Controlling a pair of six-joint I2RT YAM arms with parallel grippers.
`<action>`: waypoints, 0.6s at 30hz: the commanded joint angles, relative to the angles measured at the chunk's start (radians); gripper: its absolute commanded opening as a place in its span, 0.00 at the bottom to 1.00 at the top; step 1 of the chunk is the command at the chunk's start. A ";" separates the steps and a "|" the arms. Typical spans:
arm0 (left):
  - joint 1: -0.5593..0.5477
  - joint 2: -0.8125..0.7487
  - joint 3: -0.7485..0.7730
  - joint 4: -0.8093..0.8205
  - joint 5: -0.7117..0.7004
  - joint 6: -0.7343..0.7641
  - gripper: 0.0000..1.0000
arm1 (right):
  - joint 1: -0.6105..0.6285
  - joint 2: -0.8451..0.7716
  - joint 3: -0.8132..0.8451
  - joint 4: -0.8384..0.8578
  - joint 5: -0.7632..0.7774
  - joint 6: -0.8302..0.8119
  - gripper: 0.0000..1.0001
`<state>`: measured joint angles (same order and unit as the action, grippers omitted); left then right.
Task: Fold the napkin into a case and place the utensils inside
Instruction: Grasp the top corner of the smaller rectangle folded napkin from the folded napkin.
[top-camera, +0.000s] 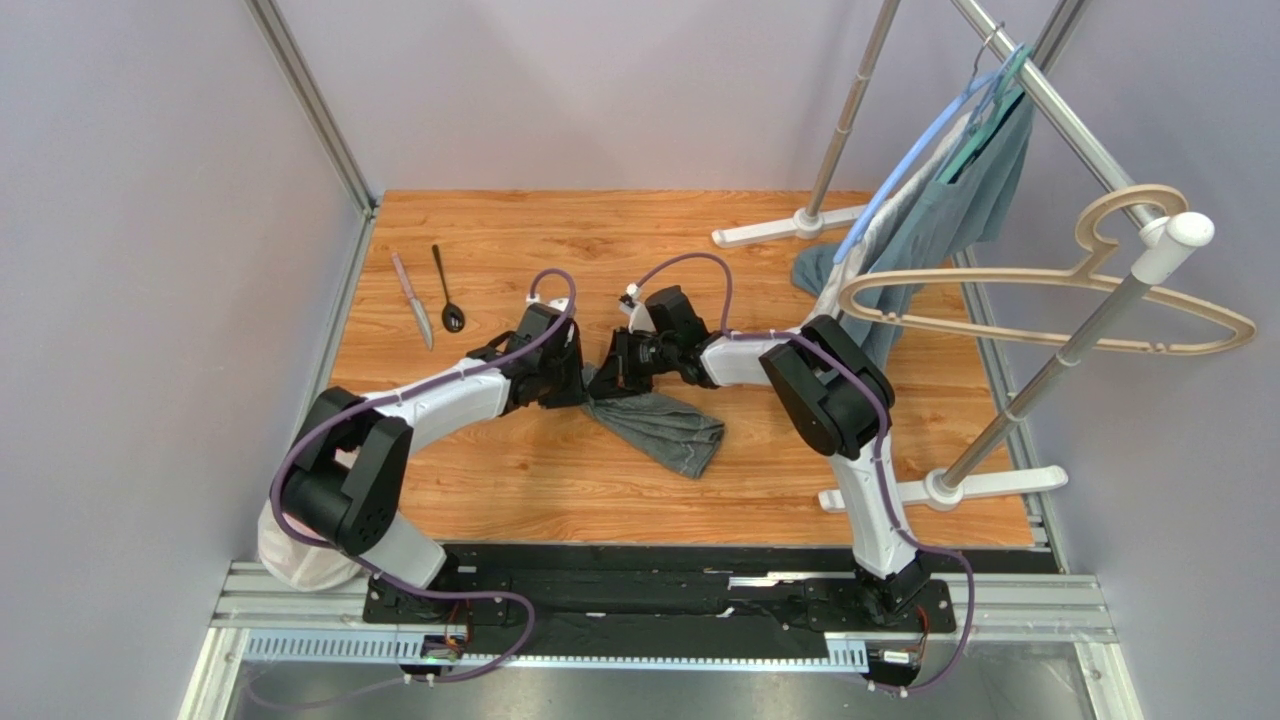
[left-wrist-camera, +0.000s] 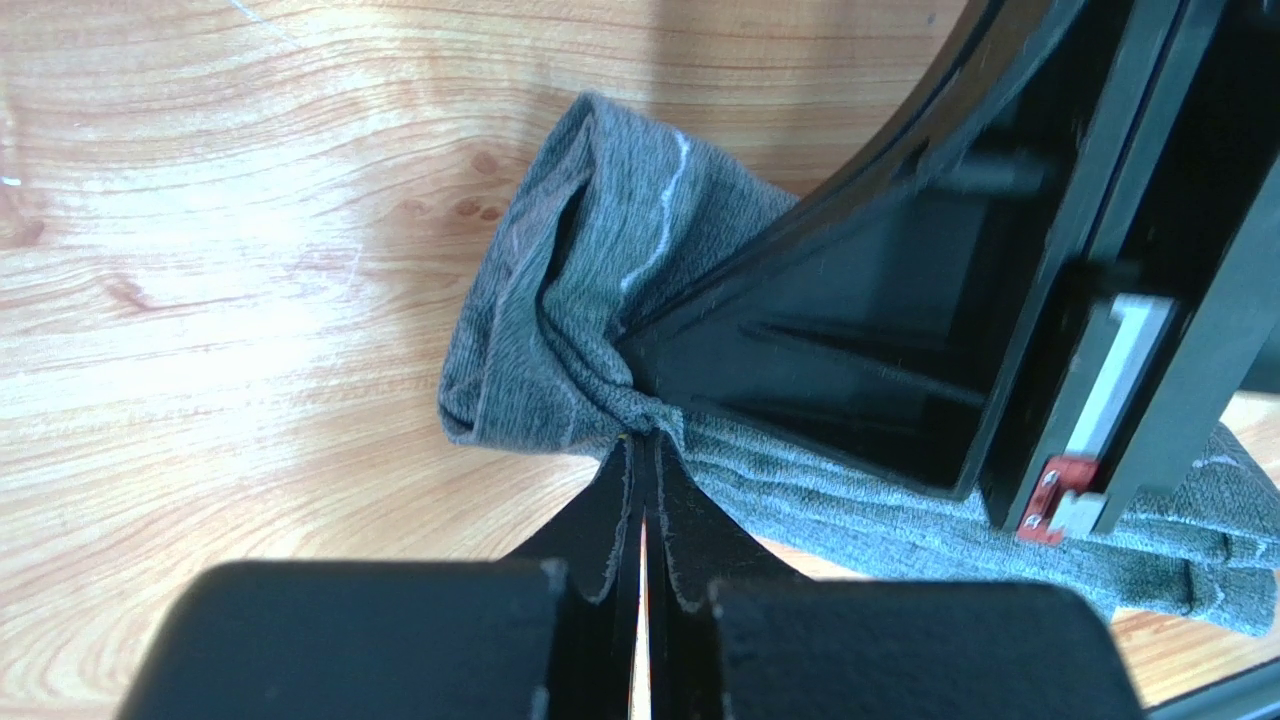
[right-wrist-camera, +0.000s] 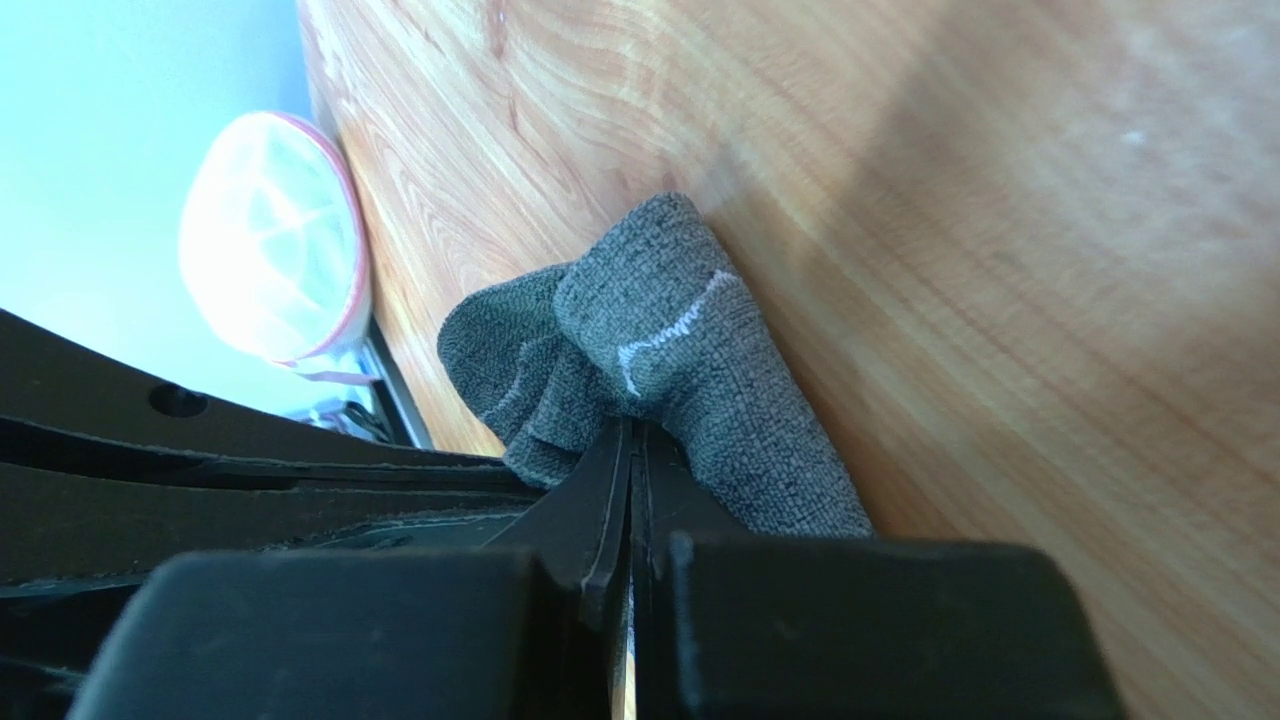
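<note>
Left gripper (left-wrist-camera: 643, 450) jaws pressed together, pinching napkin (left-wrist-camera: 556, 315) edge. Right gripper (right-wrist-camera: 631, 443) likewise clamped on bunched corner just beside. Napkin crumpled at centre of table (top-camera: 526, 480); twin pinch likely serves to spread cloth flat before folding. Knife (top-camera: 412, 300), spoon (top-camera: 448, 293) lie far-left, well apart from cloth.

Bright even light, pale glare on the table (left-wrist-camera: 226, 405), soft shadows, blurred close foreground.

Left black two-finger pincer (left-wrist-camera: 646, 450): clamped tight on dark grey stitched napkin (left-wrist-camera: 601, 285). Right black two-finger pincer (right-wrist-camera: 631, 435): clamped likewise, just beside left. White-and-black left arm (top-camera: 436, 402), right arm (top-camera: 827, 393): elbows bent outward, wrists close together, low.
</note>
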<state>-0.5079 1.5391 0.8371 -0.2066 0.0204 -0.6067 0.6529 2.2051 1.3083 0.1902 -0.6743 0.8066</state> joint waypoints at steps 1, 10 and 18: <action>0.003 0.012 0.066 -0.002 -0.007 -0.021 0.00 | 0.059 -0.033 0.034 -0.156 0.041 -0.139 0.00; -0.001 -0.011 0.083 0.025 0.067 0.068 0.00 | 0.076 0.017 0.091 -0.199 0.101 -0.166 0.00; -0.003 -0.059 0.081 -0.021 -0.010 0.082 0.00 | 0.056 0.010 0.135 -0.271 0.105 -0.228 0.00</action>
<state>-0.5041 1.5642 0.9096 -0.3256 0.0158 -0.5488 0.6964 2.1948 1.3952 0.0212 -0.6025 0.6544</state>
